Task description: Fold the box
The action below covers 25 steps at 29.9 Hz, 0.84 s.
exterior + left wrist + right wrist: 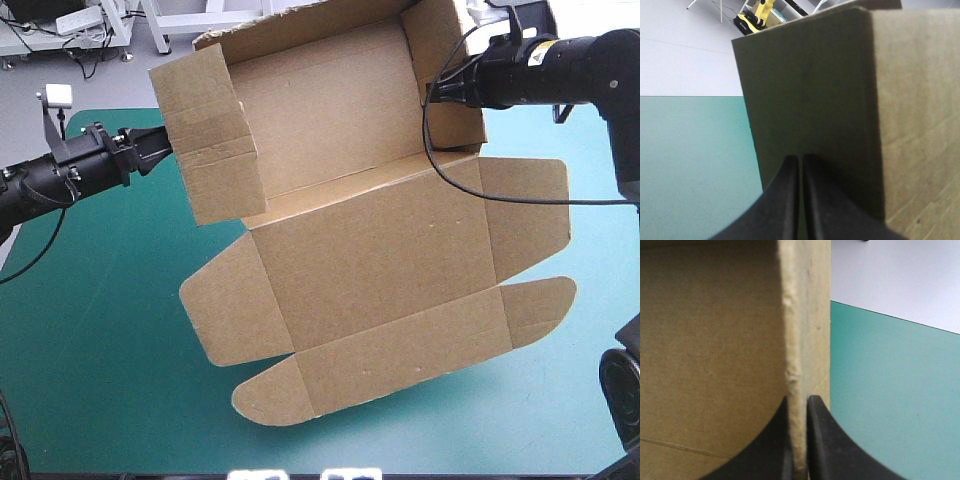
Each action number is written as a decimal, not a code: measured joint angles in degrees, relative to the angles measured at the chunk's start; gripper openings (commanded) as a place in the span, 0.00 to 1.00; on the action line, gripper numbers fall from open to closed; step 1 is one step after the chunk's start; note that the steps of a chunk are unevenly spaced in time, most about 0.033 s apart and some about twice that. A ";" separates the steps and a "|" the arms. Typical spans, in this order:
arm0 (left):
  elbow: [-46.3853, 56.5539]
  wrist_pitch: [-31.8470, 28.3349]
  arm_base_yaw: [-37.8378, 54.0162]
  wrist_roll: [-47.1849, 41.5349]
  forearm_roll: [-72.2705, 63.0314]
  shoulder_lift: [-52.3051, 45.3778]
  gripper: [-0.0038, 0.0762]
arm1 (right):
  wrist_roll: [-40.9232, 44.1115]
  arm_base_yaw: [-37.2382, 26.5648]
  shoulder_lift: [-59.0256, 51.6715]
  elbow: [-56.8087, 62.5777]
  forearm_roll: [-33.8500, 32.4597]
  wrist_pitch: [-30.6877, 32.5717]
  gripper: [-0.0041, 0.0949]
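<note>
**Box half formed: tray walls up, lid lying open**

The box (370,250) is hanging between the two arms over the teal-green cover (90,360), tilted, with its tray end toward the table's far edge. Whether its nearest flap is touching the cover cannot be told.

The left gripper (800,159) is shut against the outside of the left side wall (215,150), its black fingers pressed all but together with no board between them. The right gripper (799,400) is nipping the right side wall (445,70), the board's edge running up from between its fingers.

Progress, as judged: both side walls and the far wall (300,25) are standing around the base, so the tray is taking shape. The side walls are looking raised rather than locked; no tuck is showing.

The lid panel (375,255) is lying flat and open, its two side flaps (230,305) spread outward, and the front flap (400,365) with rounded tabs is unfolded. The brown board is looking clean, with sharp creases.
</note>
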 measured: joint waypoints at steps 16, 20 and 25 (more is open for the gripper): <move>0.00 0.07 0.00 -2.17 0.00 -2.21 0.41 | -0.05 0.00 2.84 0.06 1.25 -0.11 0.04; 0.00 0.07 0.00 -2.52 0.00 -2.34 0.41 | -0.05 0.00 3.28 0.17 1.25 -0.11 0.04; 0.00 0.13 0.00 -2.55 -0.40 -3.40 0.41 | -0.18 0.00 3.68 0.17 1.35 -0.36 0.04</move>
